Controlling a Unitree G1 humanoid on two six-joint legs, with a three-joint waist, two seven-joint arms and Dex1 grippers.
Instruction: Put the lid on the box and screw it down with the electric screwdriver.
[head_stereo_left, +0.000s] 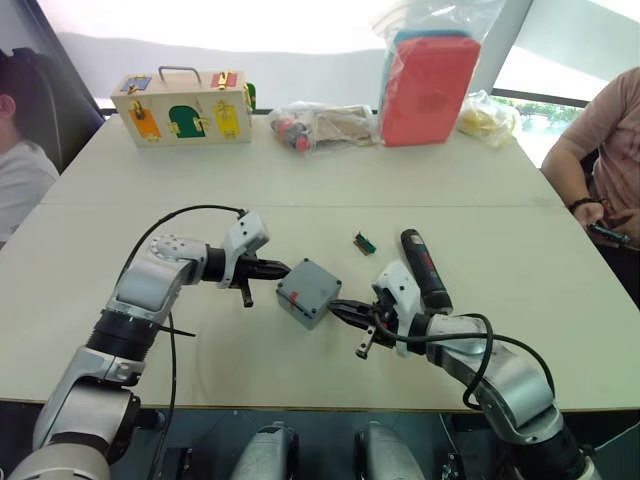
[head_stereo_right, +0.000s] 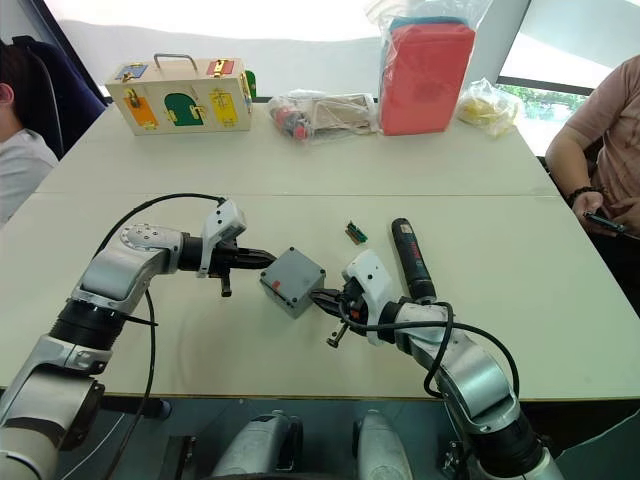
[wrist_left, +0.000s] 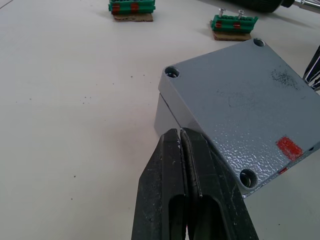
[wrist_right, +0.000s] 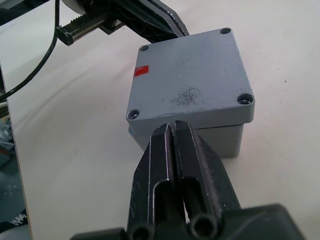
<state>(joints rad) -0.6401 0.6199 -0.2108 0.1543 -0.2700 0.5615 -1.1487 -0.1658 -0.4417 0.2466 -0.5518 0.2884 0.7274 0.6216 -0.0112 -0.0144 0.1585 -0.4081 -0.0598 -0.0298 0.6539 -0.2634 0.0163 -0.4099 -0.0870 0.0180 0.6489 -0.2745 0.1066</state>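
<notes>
The right hand (head_stereo_left: 340, 307), nearest the camera, is pressing its clenched fingertips against the box (head_stereo_left: 309, 293) from about four o'clock, while the left hand (head_stereo_left: 277, 269), equally clenched and grasping nothing, is meeting it from about ten o'clock. The lid (wrist_right: 190, 82) is already sitting on the box at the middle of the surface (head_stereo_left: 150, 180), so both hands appear to be nudging it square rather than lifting anything. To do this well, the two hands should be pushing gently and evenly from opposite sides until the lid's edges line up with the walls, without sliding the box away. The electric screwdriver (head_stereo_left: 425, 268) is lying untouched near the box at about three o'clock, just beyond the right arm, so the screwing is not yet begun. The right wrist view is showing the lid's four corner holes and a red mark near one corner, details the head views are also showing, though smaller. The left wrist view is showing two small green terminal blocks (wrist_left: 234, 23) with screws standing in them, beyond the box; the head views are showing one as a speck at one o'clock.
</notes>
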